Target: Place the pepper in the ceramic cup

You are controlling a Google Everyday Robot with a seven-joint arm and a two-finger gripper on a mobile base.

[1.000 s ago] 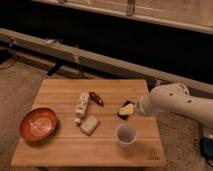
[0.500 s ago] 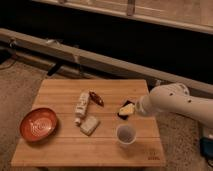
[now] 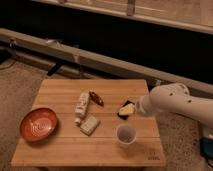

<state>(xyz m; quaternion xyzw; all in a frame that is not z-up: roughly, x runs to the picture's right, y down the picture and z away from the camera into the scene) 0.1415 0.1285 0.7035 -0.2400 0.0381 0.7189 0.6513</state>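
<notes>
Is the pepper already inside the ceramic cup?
No, the pepper lies on the table beside the white bottle, with the gripper just beyond the ceramic cup.

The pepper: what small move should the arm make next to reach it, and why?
Probably shift the end effector left, toward the pepper. The pepper lies on the wood beside the white bottle, not yet held, while the end effector hangs well to its right, just behind the ceramic cup. So the pickup likely has to come first.
</notes>
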